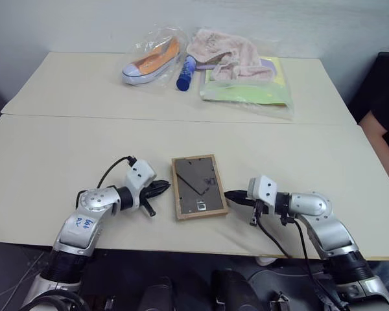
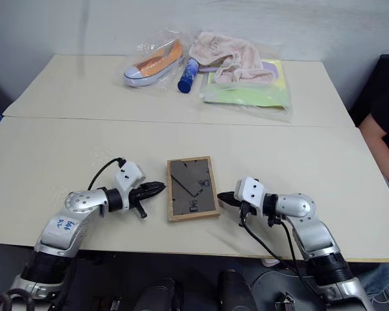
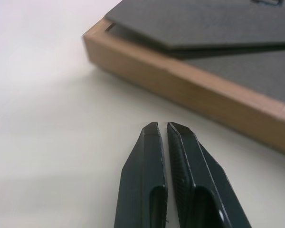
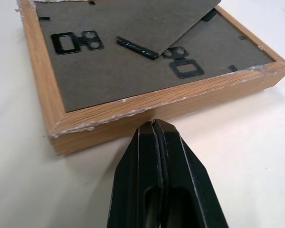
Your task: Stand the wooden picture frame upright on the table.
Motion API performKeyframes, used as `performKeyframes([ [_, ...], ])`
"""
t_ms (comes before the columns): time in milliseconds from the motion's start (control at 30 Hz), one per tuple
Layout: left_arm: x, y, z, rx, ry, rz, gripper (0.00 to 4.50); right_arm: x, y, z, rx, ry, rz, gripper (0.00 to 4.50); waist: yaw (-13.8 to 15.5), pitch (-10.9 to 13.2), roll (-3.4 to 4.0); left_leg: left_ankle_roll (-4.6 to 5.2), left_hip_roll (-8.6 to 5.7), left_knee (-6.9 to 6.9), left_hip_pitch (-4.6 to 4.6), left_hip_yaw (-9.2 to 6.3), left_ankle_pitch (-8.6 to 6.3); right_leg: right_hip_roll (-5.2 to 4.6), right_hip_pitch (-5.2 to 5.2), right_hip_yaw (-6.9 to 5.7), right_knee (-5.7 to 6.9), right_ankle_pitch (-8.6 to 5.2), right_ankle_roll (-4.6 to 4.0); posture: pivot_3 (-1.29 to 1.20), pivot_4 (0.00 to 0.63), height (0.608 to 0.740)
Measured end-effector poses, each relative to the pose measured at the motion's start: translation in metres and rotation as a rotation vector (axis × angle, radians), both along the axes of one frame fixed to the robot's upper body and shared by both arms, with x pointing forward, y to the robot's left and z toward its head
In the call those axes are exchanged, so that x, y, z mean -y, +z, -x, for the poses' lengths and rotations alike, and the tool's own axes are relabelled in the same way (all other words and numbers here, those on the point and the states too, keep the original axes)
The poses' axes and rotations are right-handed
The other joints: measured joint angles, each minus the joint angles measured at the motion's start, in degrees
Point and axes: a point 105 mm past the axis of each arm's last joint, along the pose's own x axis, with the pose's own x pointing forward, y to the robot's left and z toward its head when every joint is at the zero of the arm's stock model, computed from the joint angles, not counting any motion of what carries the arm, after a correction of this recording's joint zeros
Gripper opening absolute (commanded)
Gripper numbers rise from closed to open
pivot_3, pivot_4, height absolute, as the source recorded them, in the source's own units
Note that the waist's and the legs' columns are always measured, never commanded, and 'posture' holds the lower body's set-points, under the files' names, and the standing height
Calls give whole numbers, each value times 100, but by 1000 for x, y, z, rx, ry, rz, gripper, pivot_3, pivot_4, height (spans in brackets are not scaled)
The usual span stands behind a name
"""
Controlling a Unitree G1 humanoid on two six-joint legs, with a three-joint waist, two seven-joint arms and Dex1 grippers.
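Observation:
The wooden picture frame (image 1: 197, 186) lies flat on the table (image 1: 65, 162), face down, its dark grey backing board and stand flap turned up. My left gripper (image 1: 165, 188) is shut, empty, its tips just off the frame's left edge. From the other side my right gripper (image 1: 230, 194) is shut too, tips close to the frame's right edge near its front corner. In the left wrist view the fingertips (image 3: 156, 130) rest a short way from the wooden rim (image 3: 190, 90). The right wrist view shows the fingers (image 4: 154, 128) almost at the frame's side (image 4: 147, 111).
At the back of the table lie a bagged shoe (image 1: 152, 59), a blue tube (image 1: 185, 72), a pink cloth (image 1: 223, 55) and a bagged green and yellow pack (image 1: 249, 87). A person's arm (image 1: 382, 139) shows at the right edge. A seam (image 1: 181, 120) crosses the tabletop.

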Motion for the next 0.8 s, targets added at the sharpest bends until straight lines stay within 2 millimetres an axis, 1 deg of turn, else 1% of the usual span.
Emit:
performKeyframes([
  [33,-8,1,2,-24,14,7,682,4,0,1,-3,-6,14,0,-3,0,0,0,0,0,0,-1,0,0,0,0,-1,0,0,0,150,740],
  [67,-17,1,6,-78,32,39,911,7,1,2,-1,-9,26,0,-11,0,0,0,2,0,0,-1,0,0,-1,1,-3,0,-1,0,150,740],
  [133,-33,5,19,-209,54,118,1530,17,4,4,2,-21,52,0,-7,0,0,0,3,-5,2,-2,0,0,-1,1,-4,-1,-2,0,150,740],
  [200,-41,7,36,-402,41,204,2188,22,5,7,1,-19,76,0,0,1,-1,0,3,-3,1,-5,0,-1,0,0,-4,-2,-3,0,150,740],
  [233,-40,8,42,-483,36,240,2403,22,5,8,0,-16,79,0,-1,1,-1,0,3,-2,2,-6,-1,-2,2,1,-5,-2,-3,0,150,740],
  [300,-34,11,50,-649,34,310,3026,19,5,10,-5,-7,79,0,39,1,-1,3,-1,3,-1,-10,-2,-4,4,-1,-5,-2,-3,0,150,740],
  [367,-25,17,48,-774,30,370,3686,16,5,11,-5,1,80,0,94,1,-1,5,-4,11,-3,-12,-3,-4,5,-2,-3,-2,-2,0,150,740],
  [433,-14,21,45,-858,3,424,4331,12,4,13,-7,16,81,0,124,0,-1,7,-5,11,-4,-11,-7,-2,4,0,11,-1,0,0,150,740],
  [467,-12,21,45,-886,-5,441,4486,11,3,14,-12,20,82,0,126,0,-2,7,-5,11,-5,-11,-9,-2,3,0,11,-2,0,0,150,740],
  [533,-5,22,41,-906,-12,464,4486,11,1,13,-23,13,85,0,127,0,-1,6,-5,12,-6,-9,-10,-2,1,1,10,-2,0,0,150,740],
  [633,12,19,32,-927,-13,481,4486,6,2,12,-23,13,83,0,161,0,-1,6,-7,32,-5,-13,-10,-3,7,-3,-2,-2,1,0,150,740],
  [700,21,18,27,-940,-11,473,4486,0,2,13,-21,29,87,0,176,-1,0,6,-11,34,0,-15,-10,-6,14,-1,-3,-1,2,0,150,740],
  [800,30,18,25,-953,-18,437,4486,-3,2,13,-19,33,91,0,179,-8,8,6,-13,33,0,-17,-11,-6,16,0,-5,-1,3,0,150,740],
])
